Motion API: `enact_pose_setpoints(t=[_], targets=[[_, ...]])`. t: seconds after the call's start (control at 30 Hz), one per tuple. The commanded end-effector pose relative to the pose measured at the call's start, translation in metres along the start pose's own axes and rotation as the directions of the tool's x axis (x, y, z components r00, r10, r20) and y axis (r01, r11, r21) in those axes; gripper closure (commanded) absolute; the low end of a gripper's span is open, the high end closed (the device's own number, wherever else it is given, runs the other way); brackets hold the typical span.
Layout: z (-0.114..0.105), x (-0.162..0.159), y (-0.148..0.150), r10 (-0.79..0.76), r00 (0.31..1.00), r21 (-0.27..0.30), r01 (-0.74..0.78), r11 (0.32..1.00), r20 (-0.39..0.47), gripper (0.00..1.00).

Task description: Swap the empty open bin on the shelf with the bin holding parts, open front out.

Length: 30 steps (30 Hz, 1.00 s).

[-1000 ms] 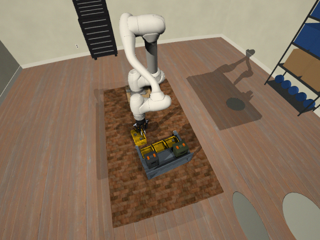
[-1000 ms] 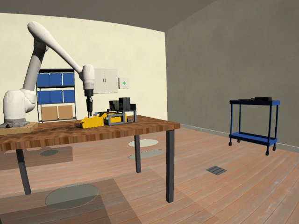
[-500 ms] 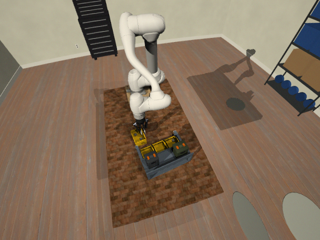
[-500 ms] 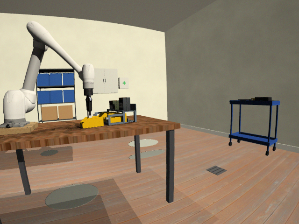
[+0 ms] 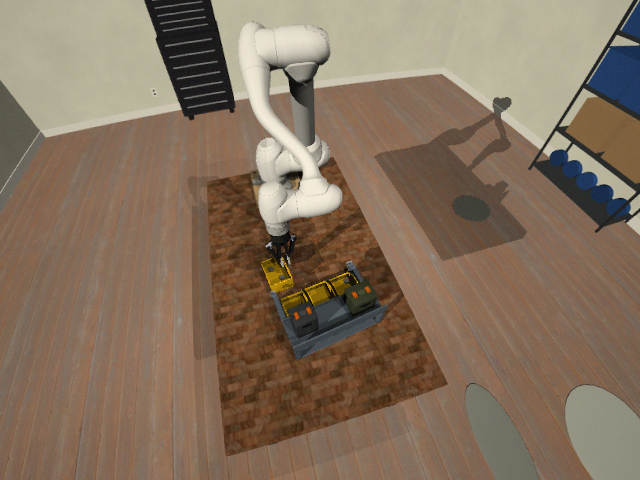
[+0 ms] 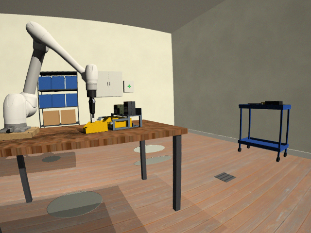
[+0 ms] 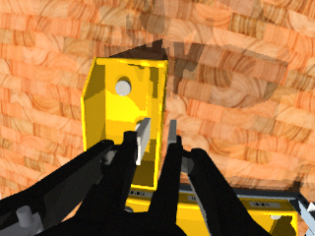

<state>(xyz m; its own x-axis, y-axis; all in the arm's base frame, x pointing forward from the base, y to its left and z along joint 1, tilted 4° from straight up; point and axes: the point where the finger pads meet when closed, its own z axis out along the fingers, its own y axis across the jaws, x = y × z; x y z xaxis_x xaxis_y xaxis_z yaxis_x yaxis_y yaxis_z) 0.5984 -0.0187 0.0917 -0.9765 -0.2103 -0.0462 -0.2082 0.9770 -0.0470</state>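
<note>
The claw [image 5: 284, 262] [image 6: 93, 119] [image 7: 159, 128] points down at the bin with the parts [image 5: 281, 285] [image 6: 96, 127] [image 7: 95, 113], which stands upright on the tabletop [image 5: 330, 392] [image 6: 62, 132] [image 7: 236, 39]. Its fingers are set narrow but not clamped: one is over the inside of the bin, the other over the outside, both above the rim with no side wall between them yet. That narrow setting probably lets the claw take a thin wall without knocking the round parts [image 5: 270, 268] [image 7: 123, 88] on the bin's floor. Just beyond the claw, in the shelf [image 5: 330, 315] [image 6: 140, 121] [image 7: 236, 193], the middle bin [image 5: 316, 285] [image 7: 187, 206] looks empty and fills the place this one needs, so the swap remains undone. A grip here would likely serve to shift the loaded bin and make working room; lifted by one wall, it could tip and spill its parts.
</note>
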Motion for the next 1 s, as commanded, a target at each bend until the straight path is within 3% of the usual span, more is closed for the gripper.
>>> enact_pose_setpoints(t=[0.0, 0.97], targets=[[-0.010, -0.003, -0.001, -0.001, 1.000, 0.001, 0.001, 1.000, 0.005, 0.76], [-0.055, -0.003, -0.001, -0.001, 1.000, 0.001, 0.001, 1.000, 0.005, 0.76]])
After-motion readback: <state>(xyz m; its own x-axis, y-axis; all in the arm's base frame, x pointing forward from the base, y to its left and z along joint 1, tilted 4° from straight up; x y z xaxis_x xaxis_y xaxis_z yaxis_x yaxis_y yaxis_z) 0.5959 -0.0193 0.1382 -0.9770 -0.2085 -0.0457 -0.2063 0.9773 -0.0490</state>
